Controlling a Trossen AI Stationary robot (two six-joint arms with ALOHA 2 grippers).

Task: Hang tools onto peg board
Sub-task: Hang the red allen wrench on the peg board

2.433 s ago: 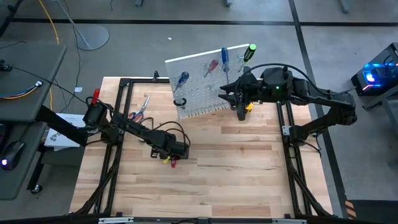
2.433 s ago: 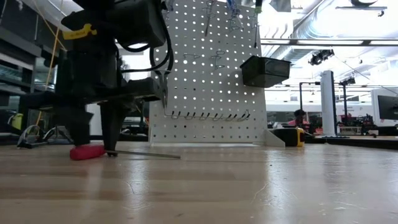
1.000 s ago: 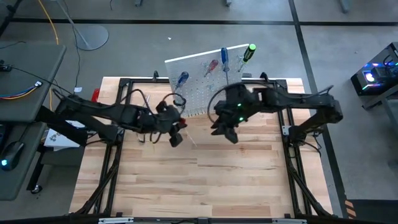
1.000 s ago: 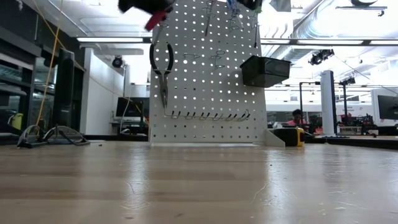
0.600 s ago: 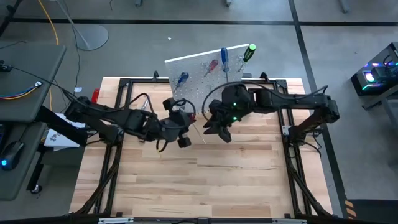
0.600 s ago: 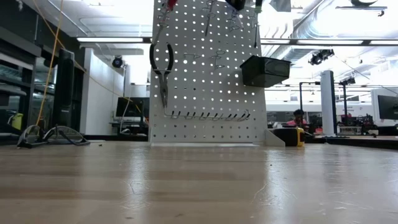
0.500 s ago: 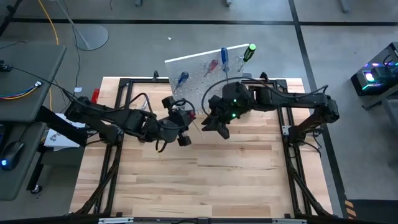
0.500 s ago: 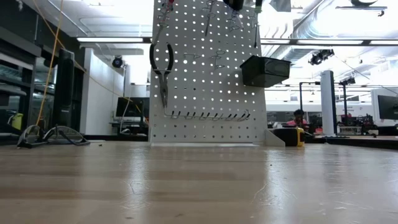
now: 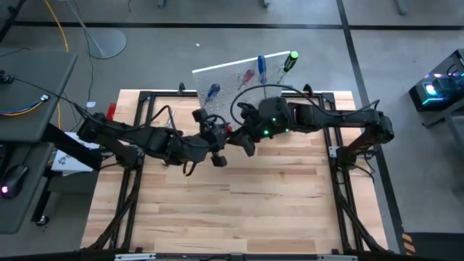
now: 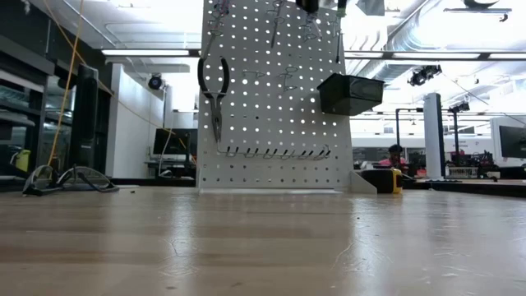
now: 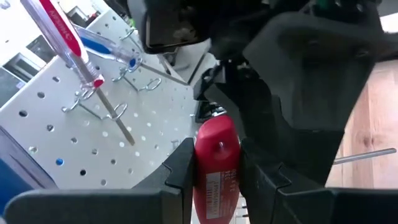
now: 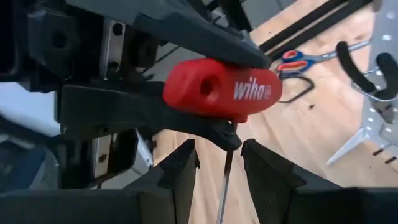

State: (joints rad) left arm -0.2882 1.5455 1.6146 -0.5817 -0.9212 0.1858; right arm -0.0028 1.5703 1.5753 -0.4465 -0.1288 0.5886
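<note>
The white peg board [image 9: 239,98] stands at the table's far side. Blue [image 9: 212,90], red [image 9: 247,76] and green-black [image 9: 290,59] screwdrivers hang on it, as do dark pliers [image 10: 215,86], beside a black bin [image 10: 349,93]. In front of the board, my left gripper [image 9: 220,139] is shut on a red-handled screwdriver [image 12: 221,90] in the air. My right gripper [image 9: 243,141] faces it, open. Its fingers stand either side of the thin shaft [image 12: 226,180] without visibly touching it. My left gripper pinches the screwdriver's red handle [image 11: 214,168] between its two fingers [image 11: 180,171], which lie across the handle. The handle's end with the small hole [image 12: 205,87] sticks out past the fingers. The screwdriver is lifted clear of the table.
Blue-and-red scissors [image 9: 164,127] lie on the table's far left, inside the black metal frame [image 9: 138,138]. A yellow tape measure [image 10: 385,179] sits at the peg board's foot. The near half of the wooden table [image 9: 239,210] is bare wood.
My left gripper has carried the red screwdriver up and toward the table's right, rolling its wrist; the handle has risen out of the low view. My right gripper has moved left toward it and tipped, so the two now meet in front of the peg board.
</note>
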